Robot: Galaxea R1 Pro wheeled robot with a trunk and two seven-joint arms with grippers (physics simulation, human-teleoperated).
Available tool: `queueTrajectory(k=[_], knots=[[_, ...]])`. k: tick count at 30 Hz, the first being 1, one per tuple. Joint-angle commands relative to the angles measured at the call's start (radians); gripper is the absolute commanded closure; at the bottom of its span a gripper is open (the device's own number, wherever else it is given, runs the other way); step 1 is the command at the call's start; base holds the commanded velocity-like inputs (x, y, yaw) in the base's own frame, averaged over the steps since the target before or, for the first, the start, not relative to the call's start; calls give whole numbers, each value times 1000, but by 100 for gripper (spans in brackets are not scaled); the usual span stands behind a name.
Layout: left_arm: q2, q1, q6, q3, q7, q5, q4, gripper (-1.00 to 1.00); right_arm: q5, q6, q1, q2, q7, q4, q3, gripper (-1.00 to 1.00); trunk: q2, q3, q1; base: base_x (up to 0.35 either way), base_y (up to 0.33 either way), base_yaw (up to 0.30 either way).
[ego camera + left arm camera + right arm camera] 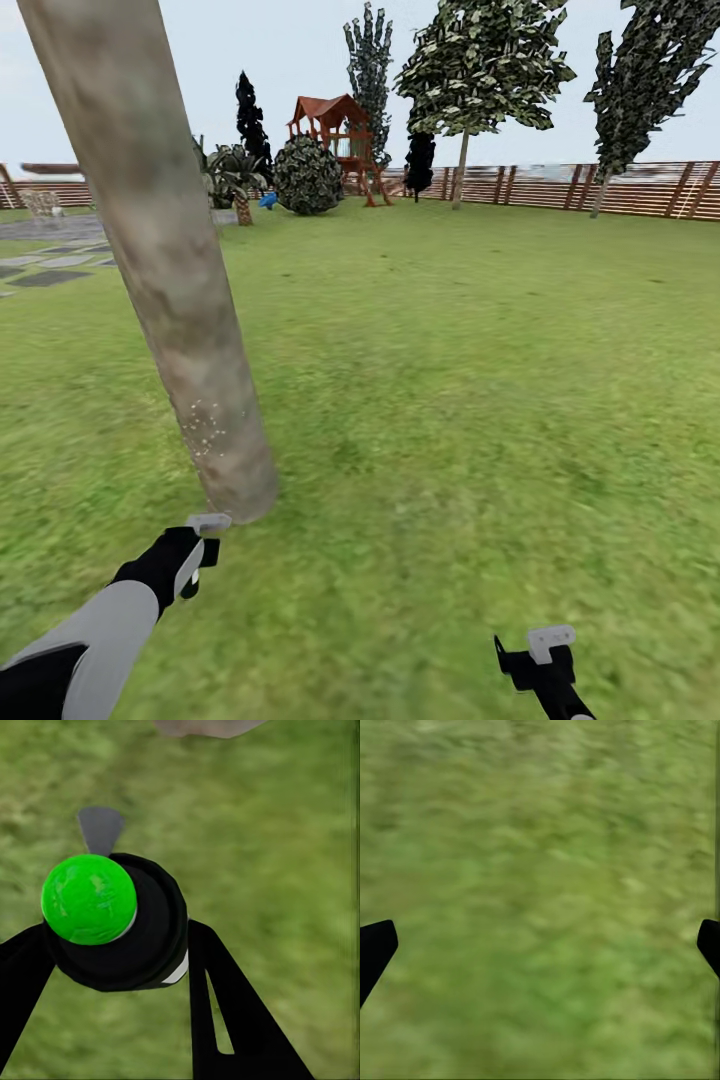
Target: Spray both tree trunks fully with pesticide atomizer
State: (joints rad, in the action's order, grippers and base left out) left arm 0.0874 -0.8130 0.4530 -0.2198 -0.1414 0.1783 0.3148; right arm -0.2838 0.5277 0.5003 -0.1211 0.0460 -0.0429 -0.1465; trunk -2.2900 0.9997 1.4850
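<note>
Clenched in the left pincer (112, 945), the pesticide atomizer (112, 919) points at the near tree trunk (170, 270), where only a small patch of pesticide (205, 430) shows. Right pincer (540, 945) hangs released over the floor (450, 400). Most trunk, and another tree (480, 70) by the fence, look unsprayed.

Pesticide (205, 428) specks dot tree trunk (160, 250) above left gripper (200, 560)

I see the pesticide atomizer (112, 919), black with a round green top, held between the fingers of my left tool (112, 967). Just ahead of that tool stands a thick pale tree trunk (165, 260), leaning, with tiny whitish pesticide (205, 430) specks low down.
</note>
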Motion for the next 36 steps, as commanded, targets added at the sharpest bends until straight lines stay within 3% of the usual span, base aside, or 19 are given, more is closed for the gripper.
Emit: queueTrajectory(k=[1, 13, 19, 26, 29, 36], knots=[[0, 0, 0, 0, 0, 2, 0, 100, 0, 0, 0, 0, 0, 0, 0, -100, 0, 0, 0, 240, -172, 0], [2, 0, 1, -2, -3, -3, 10, 100, 0, 0, 0, 1, 0, -2, 1, -100, 0, 0, 0, 47, -259, 5], [2, 0, -2, -5, -49, -8, 16, 100, 0, 0, 0, 1, 0, -2, 1, -100, 0, 0, 0, 185, -223, 245], [3, 0, -71, -4, -56, -24, 10, 100, 0, 0, 0, 3, 0, -2, 1, -100, 0, 0, 0, 248, -172, 276], [3, 0, -72, -4, -110, -29, 8, 100, 0, 0, 0, 3, 0, -2, 1, -100, 0, 0, 0, 249, -171, 276], [-3, 0, -71, -4, -112, -42, 4, 100, 0, 0, 0, 3, 0, -3, 1, -100, 0, 0, 0, 149, -126, 178]])
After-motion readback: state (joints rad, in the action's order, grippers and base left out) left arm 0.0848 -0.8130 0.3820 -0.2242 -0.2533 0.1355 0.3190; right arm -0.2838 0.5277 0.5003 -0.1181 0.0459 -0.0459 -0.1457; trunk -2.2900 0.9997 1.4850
